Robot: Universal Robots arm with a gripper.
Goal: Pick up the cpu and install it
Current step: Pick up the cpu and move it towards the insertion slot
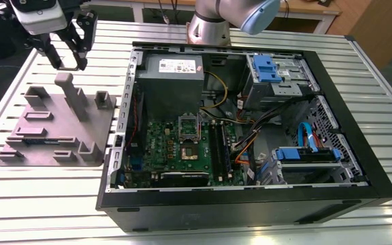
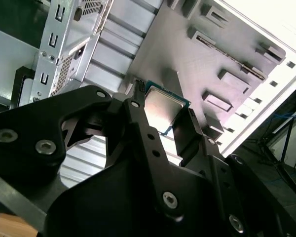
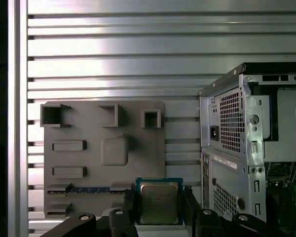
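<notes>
The cpu (image 3: 159, 201) is a flat square chip with a silver-grey metal top and a green rim. It sits between the two black fingers of my gripper (image 3: 159, 207), which is shut on it. In the second wrist view the cpu (image 2: 164, 104) shows tilted between the fingers of the gripper (image 2: 163, 112). In the exterior view the gripper (image 1: 70, 57) hangs above the far end of the grey fixture plate (image 1: 53, 127), at the exterior view's left of the open computer case (image 1: 359, 168). The motherboard's cpu socket (image 1: 189, 149) lies inside the case with its metal frame (image 1: 188, 125) raised.
The fixture plate (image 3: 103, 158) has raised posts and pockets, and a long narrow blue strip (image 3: 79, 189) lies in one slot. Inside the case are a grey power supply (image 1: 172, 76), blue drive brackets (image 1: 267, 69) and cables (image 1: 250, 138). Everything rests on a slatted metal table (image 1: 39, 204).
</notes>
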